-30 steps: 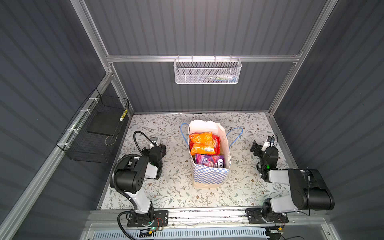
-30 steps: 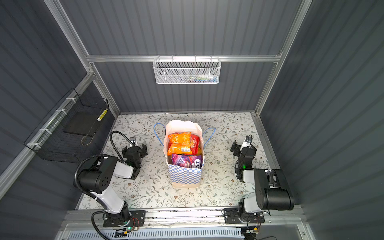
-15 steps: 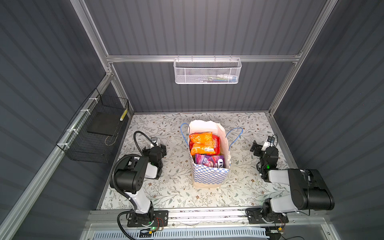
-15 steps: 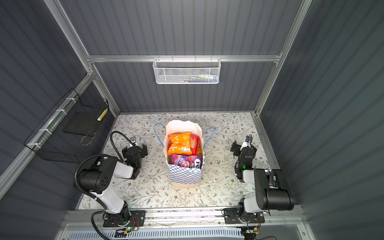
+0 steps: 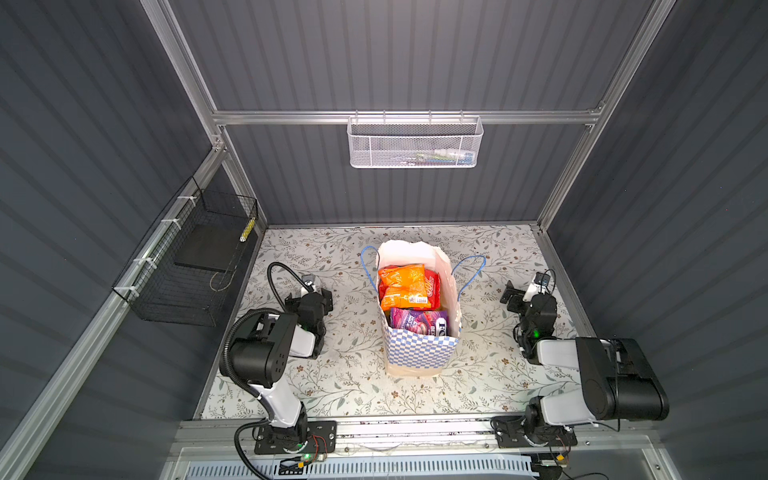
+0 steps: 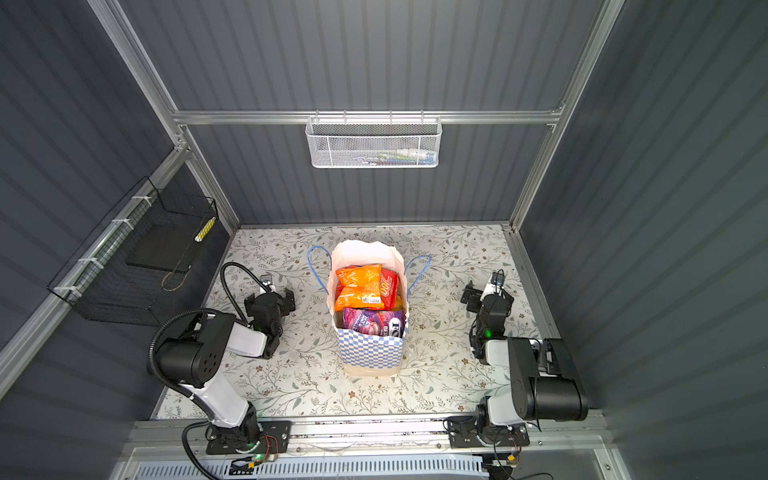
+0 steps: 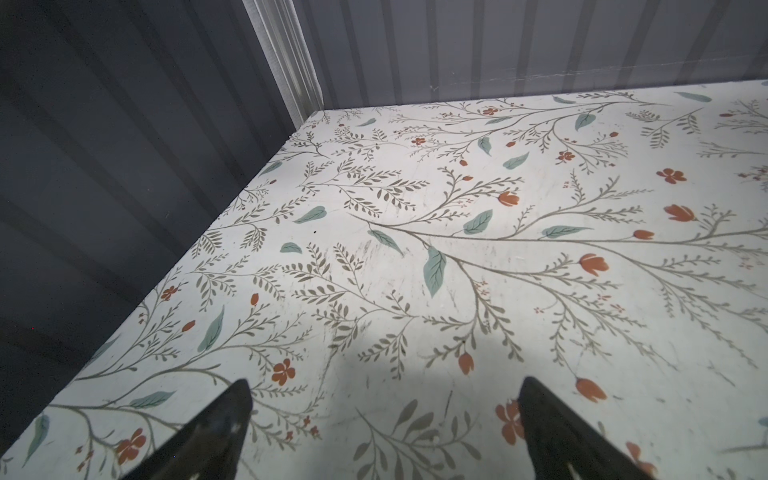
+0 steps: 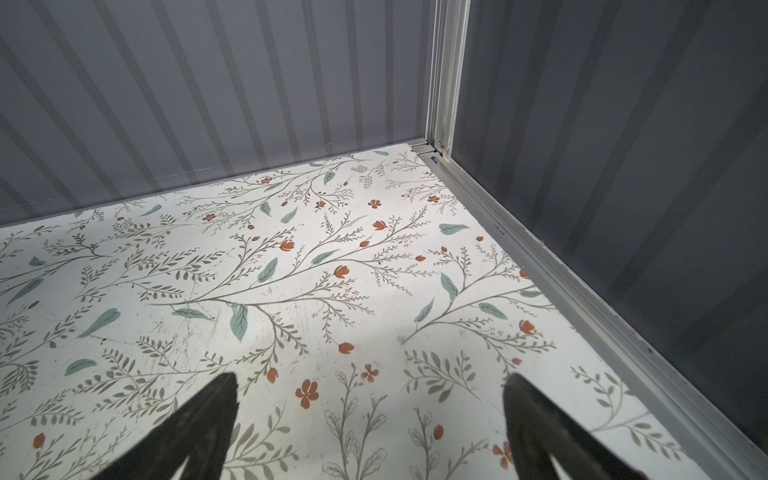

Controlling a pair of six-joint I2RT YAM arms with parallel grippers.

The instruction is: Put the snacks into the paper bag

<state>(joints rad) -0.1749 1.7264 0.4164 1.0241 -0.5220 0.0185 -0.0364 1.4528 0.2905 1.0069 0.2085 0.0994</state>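
Note:
The paper bag (image 5: 417, 349) (image 6: 371, 347) stands upright at the middle of the floral table in both top views, its mouth open. Snacks fill it: an orange packet (image 5: 402, 286) (image 6: 359, 286), a red one (image 5: 432, 286) behind it, and a purple packet (image 5: 417, 321) (image 6: 374, 322) at the front. My left gripper (image 5: 309, 296) (image 7: 384, 388) rests low to the left of the bag, open and empty. To the bag's right my right gripper (image 5: 524, 294) (image 8: 370, 384) is open too, with only bare table between its fingers.
A white mesh basket (image 5: 415, 143) hangs on the back wall. A black wire basket (image 5: 187, 266) is fixed to the left wall. Metal rails edge the table (image 5: 345, 390) at the right (image 8: 540, 266) and front.

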